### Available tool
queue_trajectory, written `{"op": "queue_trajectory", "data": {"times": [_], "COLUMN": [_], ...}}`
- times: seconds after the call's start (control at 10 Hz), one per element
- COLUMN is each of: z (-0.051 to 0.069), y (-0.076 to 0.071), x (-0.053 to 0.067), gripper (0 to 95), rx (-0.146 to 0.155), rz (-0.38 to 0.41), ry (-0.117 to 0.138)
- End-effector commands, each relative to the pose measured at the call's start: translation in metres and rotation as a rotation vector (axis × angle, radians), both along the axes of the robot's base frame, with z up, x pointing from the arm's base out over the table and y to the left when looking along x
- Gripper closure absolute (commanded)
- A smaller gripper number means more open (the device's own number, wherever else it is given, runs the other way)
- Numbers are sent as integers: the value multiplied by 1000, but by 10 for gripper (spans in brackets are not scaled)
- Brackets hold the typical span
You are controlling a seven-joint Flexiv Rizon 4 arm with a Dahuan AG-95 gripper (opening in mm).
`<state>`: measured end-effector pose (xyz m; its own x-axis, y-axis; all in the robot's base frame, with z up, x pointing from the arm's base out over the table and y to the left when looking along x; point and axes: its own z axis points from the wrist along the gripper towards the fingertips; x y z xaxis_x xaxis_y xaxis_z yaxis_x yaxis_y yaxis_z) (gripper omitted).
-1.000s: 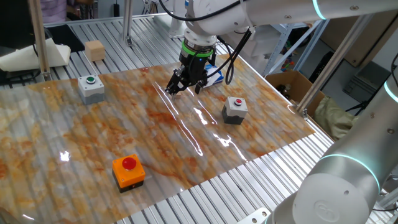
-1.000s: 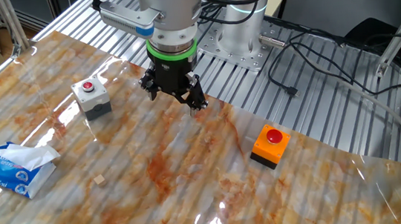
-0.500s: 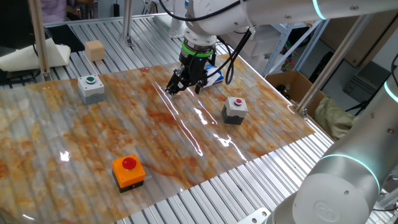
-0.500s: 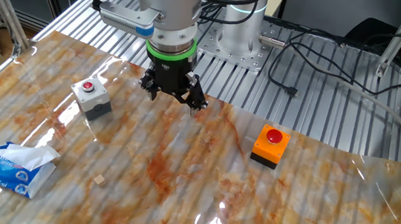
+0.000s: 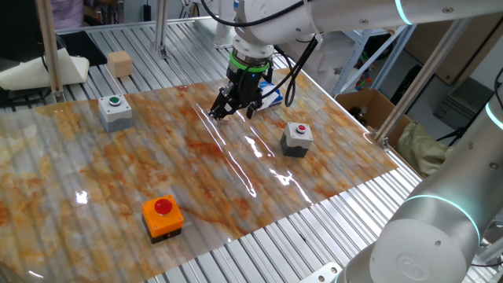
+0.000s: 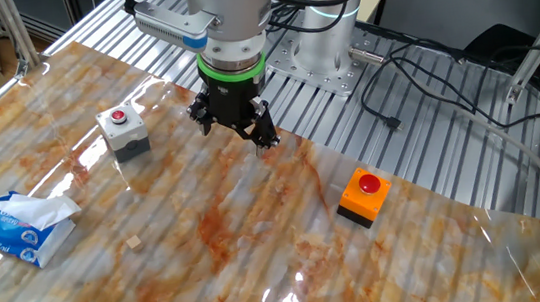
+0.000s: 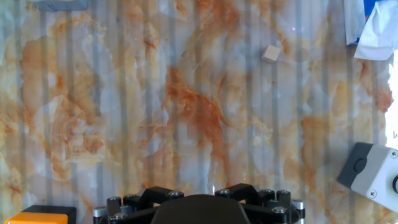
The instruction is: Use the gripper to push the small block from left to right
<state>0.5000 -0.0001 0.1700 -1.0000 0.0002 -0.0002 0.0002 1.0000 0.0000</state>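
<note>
The small block [image 6: 135, 243] is a tiny tan cube lying alone on the marbled mat, just right of the tissue pack. In the hand view it [image 7: 271, 53] lies far ahead, toward the upper right. I cannot make it out in the first fixed view. My gripper [image 6: 235, 136], black with a green ring above it, hangs over the far middle of the mat, well apart from the block. It also shows in the first fixed view [image 5: 233, 112]. Its fingers look spread and hold nothing. Its black base [image 7: 199, 208] and both fingers show in the hand view.
A grey box with a red button [image 6: 122, 131] stands left of the gripper. An orange box with a red button [image 6: 363, 195] stands to its right. A blue tissue pack [image 6: 25, 227] lies near the block. A grey green-button box [image 5: 115, 111] and a larger tan cube [image 5: 120, 63] sit far off.
</note>
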Motion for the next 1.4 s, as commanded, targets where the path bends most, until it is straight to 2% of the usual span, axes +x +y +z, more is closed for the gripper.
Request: {"op": "queue_trajectory", "data": {"times": [0.1,0.3,0.9,1.0,1.2,1.4], "z": [-1,-9,-14,-16,-22,-28], "y": [1,3,4,5,3,-7], "x": [0,-3,-8,-8,-6,-4], "gripper": [760,760,760,950,950,950], "rx": [11,16,29,36,41,39], "rz": [-297,-307,-308,-304,-298,-246], "ry": [-65,-67,-65,-63,-61,-59]}}
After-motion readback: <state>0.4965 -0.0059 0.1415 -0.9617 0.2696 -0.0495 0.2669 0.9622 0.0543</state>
